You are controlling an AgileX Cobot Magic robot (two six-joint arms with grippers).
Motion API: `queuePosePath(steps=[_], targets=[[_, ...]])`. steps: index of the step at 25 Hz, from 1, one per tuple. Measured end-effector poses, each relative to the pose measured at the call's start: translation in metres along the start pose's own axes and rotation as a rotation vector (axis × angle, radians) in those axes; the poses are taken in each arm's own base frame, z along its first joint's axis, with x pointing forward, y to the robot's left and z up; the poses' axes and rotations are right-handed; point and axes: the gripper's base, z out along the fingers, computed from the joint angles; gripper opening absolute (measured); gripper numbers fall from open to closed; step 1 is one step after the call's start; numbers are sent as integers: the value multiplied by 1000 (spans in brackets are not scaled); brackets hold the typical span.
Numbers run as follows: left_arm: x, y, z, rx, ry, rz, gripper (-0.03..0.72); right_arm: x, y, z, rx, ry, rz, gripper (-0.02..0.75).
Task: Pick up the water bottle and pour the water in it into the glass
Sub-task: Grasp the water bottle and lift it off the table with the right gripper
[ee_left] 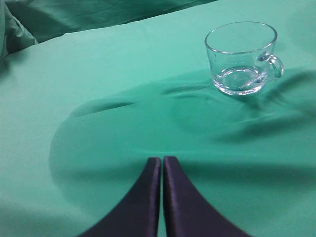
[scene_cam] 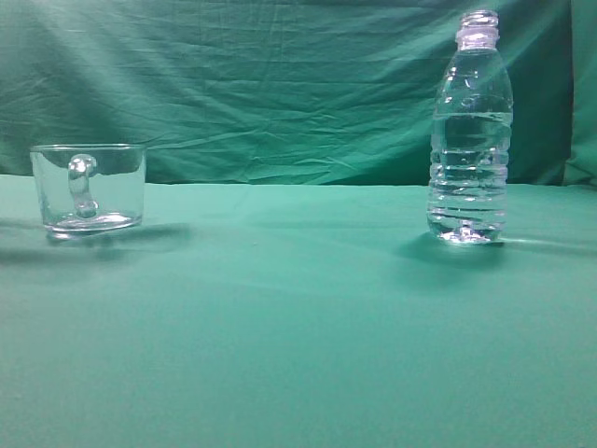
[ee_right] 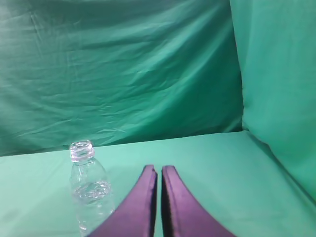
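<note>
From the exterior the tall, ribbed, uncapped clear plastic water bottle (scene_cam: 470, 131) stands upright on the green cloth (scene_cam: 298, 327), well apart from the short clear handled glass (scene_cam: 89, 187), ready for pouring, while each wrist view shows the left gripper (ee_left: 162, 160) and right gripper (ee_right: 159, 170) clenched, empty.

The water bottle's (ee_right: 89, 190) base was cut off by the right wrist view's lower edge; the water (scene_cam: 468, 177) level was perhaps indistinct.
</note>
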Motion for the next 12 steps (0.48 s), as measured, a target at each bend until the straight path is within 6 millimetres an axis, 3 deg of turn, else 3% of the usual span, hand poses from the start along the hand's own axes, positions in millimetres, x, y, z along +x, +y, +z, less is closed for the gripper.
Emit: queuePosePath(steps=[5, 12], targets=[[0, 0, 0, 0, 0, 0, 0, -19, 4, 16, 15, 75, 3, 0], [0, 0, 0, 0, 0, 0, 0, -3, 2, 40, 50, 279, 35, 0]])
